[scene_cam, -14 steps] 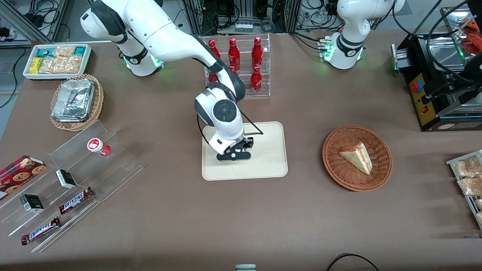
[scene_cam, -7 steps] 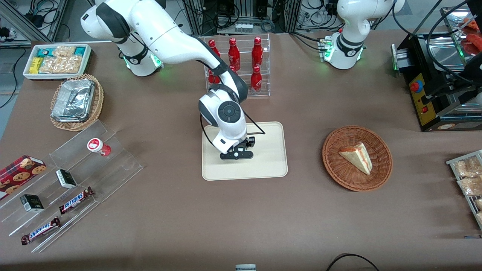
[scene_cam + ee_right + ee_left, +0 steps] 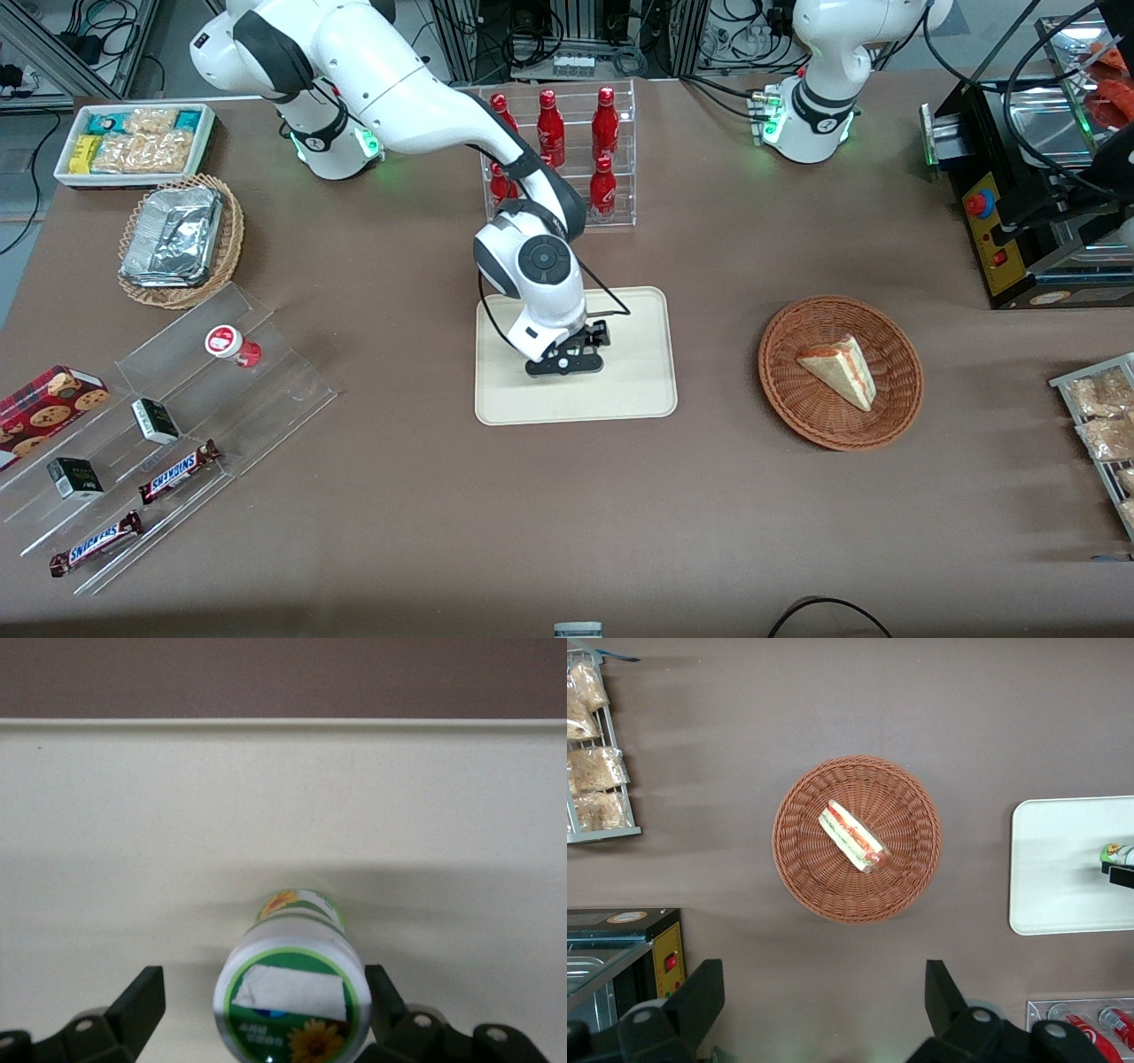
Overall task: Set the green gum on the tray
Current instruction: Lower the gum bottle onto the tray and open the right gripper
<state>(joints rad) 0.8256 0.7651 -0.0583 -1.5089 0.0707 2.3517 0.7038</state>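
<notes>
The green gum (image 3: pixel 292 992) is a white canister with a green-rimmed lid. It stands upright on the cream tray (image 3: pixel 133 815). My right gripper (image 3: pixel 264 992) is open around it, with a gap between one finger (image 3: pixel 142 997) and the canister; the other finger stands close beside it. In the front view the gripper (image 3: pixel 567 359) hangs low over the middle of the tray (image 3: pixel 638 390) and hides the gum. In the left wrist view the gum (image 3: pixel 1118 853) shows on the tray (image 3: pixel 1063 895) beside a black finger.
A round wicker basket (image 3: pixel 895 416) with a sandwich lies toward the parked arm's end. An acrylic rack of red bottles (image 3: pixel 567 159) stands farther from the camera than the tray. A red-lidded canister (image 3: pixel 226 343) and Snickers bars sit on an acrylic stand toward the working arm's end.
The right arm and gripper have shifted a little over the tray toward the parked arm's end. Nothing else has moved.
</notes>
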